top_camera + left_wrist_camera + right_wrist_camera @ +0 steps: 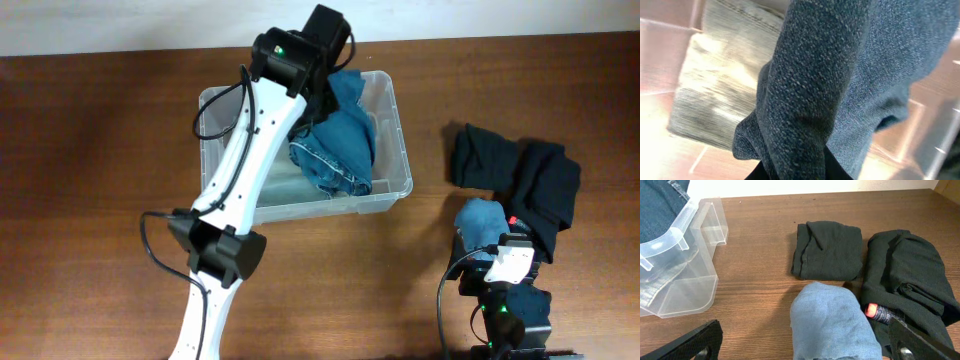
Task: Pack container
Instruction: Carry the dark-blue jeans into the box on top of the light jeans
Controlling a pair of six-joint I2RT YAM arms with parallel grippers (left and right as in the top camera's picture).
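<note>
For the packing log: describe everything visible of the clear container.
The container is a see-through plastic rectangular bin with a rounded rim and a moulded ledge at its end. It stands upright and open-topped on the brown wooden table. Blue denim hangs over its right half, and a pale folded cloth lies on its floor beside that. The left arm holds the denim up above it. The dark garments lie apart, to its right.

The left arm [243, 150] is white links between black joints, with a black cable [148, 235] looping off its elbow. The right arm [502, 325] is black, white-capped and green-lit.
</note>
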